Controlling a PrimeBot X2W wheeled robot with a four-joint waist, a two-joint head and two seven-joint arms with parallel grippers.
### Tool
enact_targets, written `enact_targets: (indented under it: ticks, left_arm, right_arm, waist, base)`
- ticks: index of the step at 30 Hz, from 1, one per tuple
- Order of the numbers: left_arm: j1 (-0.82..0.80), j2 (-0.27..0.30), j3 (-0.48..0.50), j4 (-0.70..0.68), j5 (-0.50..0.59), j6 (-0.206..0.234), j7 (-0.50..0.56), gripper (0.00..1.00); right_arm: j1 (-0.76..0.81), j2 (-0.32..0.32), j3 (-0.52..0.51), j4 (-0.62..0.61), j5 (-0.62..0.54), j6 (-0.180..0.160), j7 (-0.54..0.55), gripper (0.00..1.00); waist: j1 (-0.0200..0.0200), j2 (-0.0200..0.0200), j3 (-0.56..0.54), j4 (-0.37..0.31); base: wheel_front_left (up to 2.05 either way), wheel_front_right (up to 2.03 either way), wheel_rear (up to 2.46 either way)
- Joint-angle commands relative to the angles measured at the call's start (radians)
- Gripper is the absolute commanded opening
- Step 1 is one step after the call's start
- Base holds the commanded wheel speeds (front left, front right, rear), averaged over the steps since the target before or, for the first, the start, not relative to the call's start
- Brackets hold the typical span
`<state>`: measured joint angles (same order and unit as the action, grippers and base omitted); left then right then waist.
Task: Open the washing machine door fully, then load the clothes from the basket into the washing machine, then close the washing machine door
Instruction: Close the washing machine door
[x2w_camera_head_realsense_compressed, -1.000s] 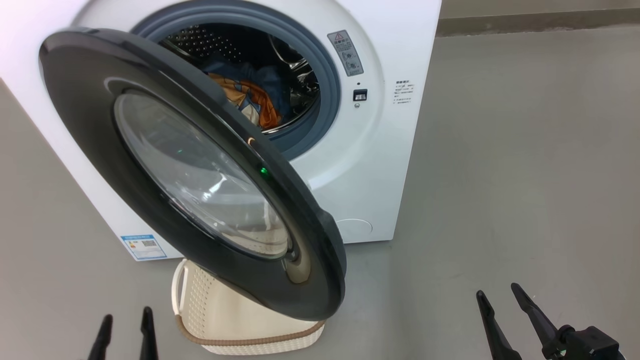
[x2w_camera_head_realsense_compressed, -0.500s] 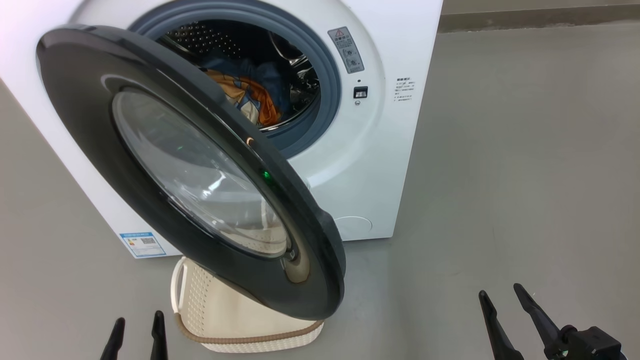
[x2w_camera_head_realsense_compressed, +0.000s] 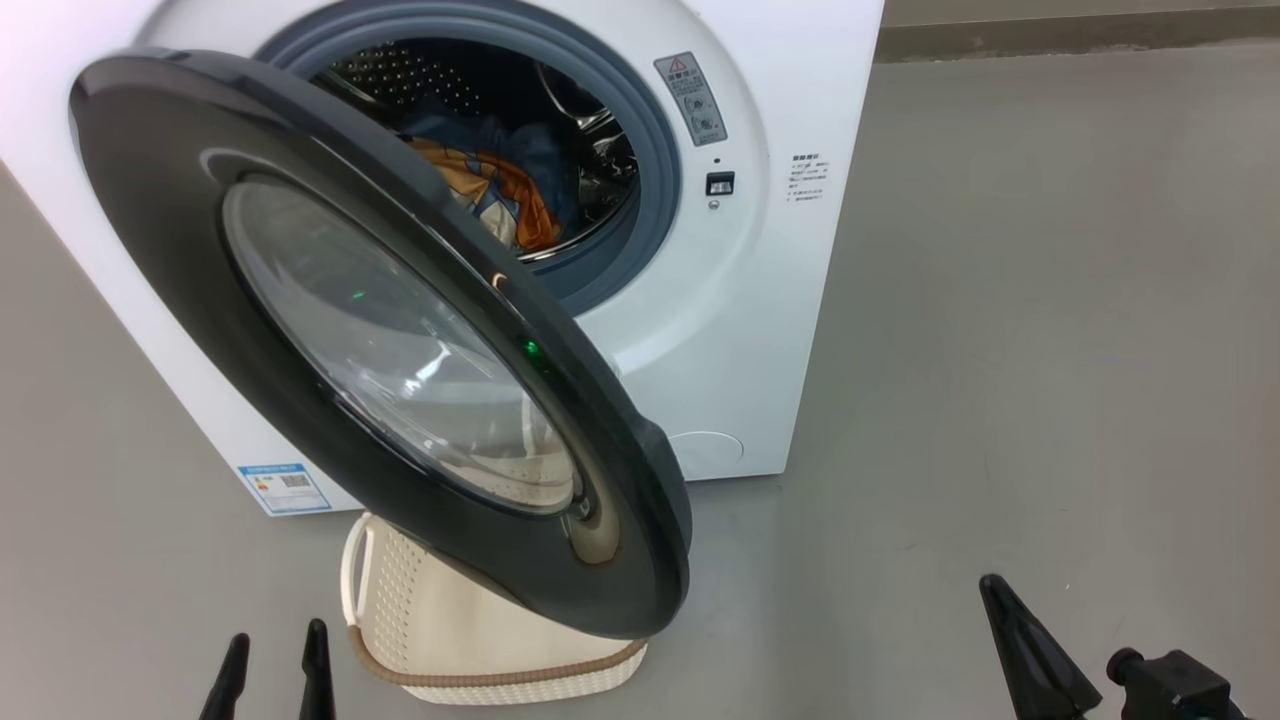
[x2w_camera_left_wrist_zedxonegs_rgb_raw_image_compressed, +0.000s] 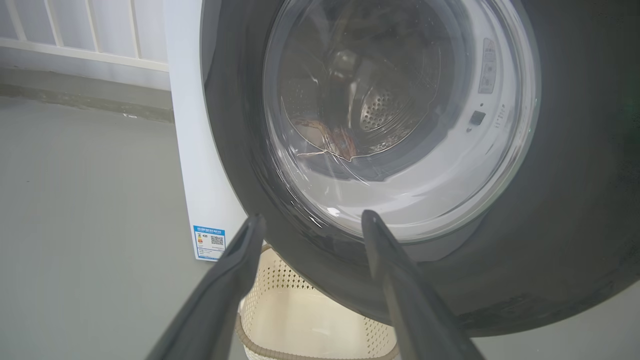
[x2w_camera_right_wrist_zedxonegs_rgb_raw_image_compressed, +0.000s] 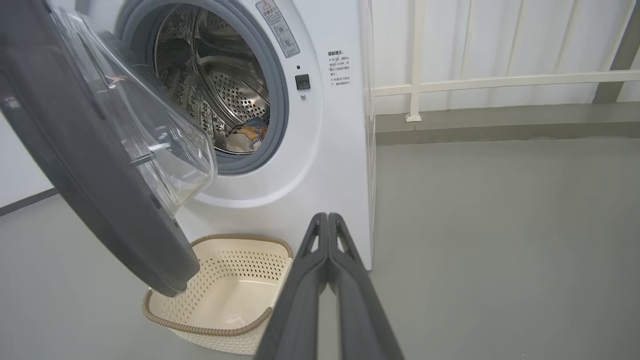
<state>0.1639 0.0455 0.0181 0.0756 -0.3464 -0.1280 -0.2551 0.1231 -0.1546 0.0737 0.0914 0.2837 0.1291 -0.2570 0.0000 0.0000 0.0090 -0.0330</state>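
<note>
Because the washing machine door hangs about half open over the basket, closing it is the risky step, I think. If a gripper pushes on the glass bowl and not on the black ring, it can slip off. If the clothes, orange and blue, low at the front of the drum, reach over the seal, the door can pinch them and not latch.

Basket stands on the floor just beside the washing machine front, under the door's lower edge. It looks empty, so loading seems done.

Left gripper: 2 fingers wide apart, holding nothing, near the door's outer face. Right gripper: fingers pressed together, nothing btw. them, well apart from the machine.
</note>
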Motion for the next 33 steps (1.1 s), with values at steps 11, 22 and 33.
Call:
enact_targets:
  ticks: [11,22,33]
  left_arm:
    - [-0.033,0.005,0.032,-0.021,-0.012,-0.001,-0.007,1.0]
    - [-0.047,0.005,0.025,-0.019,-0.026,0.005,-0.007,1.0]
    - [-0.061,0.005,0.039,-0.022,-0.023,0.007,-0.007,1.0]
  right_arm:
    - [-0.179,0.006,0.132,-0.173,0.015,0.002,-0.005,0.0]
    - [-0.374,0.04,0.335,-0.317,0.021,0.002,-0.005,0.0]
    - [-0.371,0.04,0.477,-0.224,0.06,0.002,-0.005,0.0]
  waist:
    - [0.0,0.0,0.004,0.016]
    - [0.0,0.0,0.008,0.063]
    - [0.0,0.0,0.02,0.116]
  base:
    - [0.0,0.0,0.0]
    - [0.0,0.0,0.0]
    - [0.0,0.0,0.0]
